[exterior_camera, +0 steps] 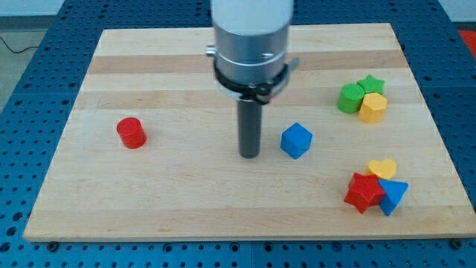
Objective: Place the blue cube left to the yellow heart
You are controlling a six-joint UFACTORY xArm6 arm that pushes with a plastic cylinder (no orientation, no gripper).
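The blue cube sits on the wooden board just right of the middle. The yellow heart lies at the lower right, touching a red star and a blue triangular block below it. My tip rests on the board just left of the blue cube, with a small gap between them. The cube is well to the left of the heart and a little higher in the view.
A red cylinder stands at the view's left. At the upper right a green cylinder, a green star and a yellow hexagonal block cluster together. The arm's grey body hangs over the board's top middle.
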